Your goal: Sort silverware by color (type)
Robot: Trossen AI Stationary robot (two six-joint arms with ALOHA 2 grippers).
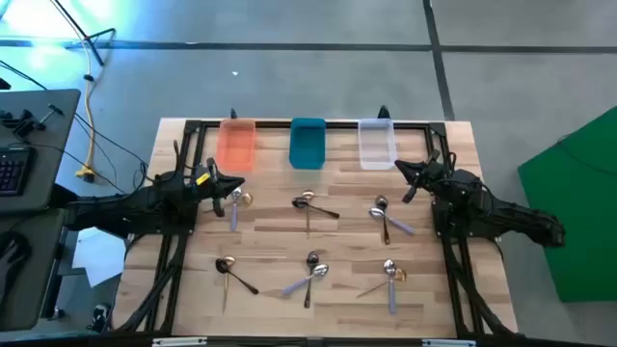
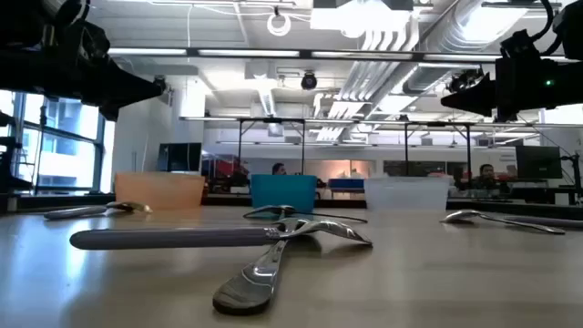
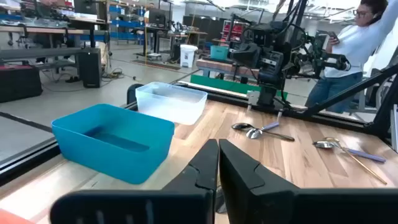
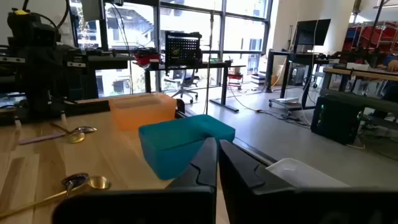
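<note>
We see the spoons (image 1: 308,270) scattered over the wooden worktop (image 1: 270,241) in 6 small clusters, 3 in a far row and 3 in a near row, none of them inside a bin. Each cluster mixes colours: gold, dark and silver with pale lavender handles, several crossing or touching one another.

Along the far edge stand 3 bins side by side: the orange bin (image 1: 236,143) on the left, the teal bin (image 1: 308,142) in the middle and the clear bin (image 1: 377,143) on the right.

The left claw (image 1: 214,177) hovers above the left side of the worktop, near the orange bin and just beside the far-left cluster; its fingers are pressed together and carry nothing. The right claw (image 1: 406,170) hangs over the right side, close to the clear bin, its fingers likewise together and empty.

Beyond the worktop a person (image 3: 354,46) stands in the room.
</note>
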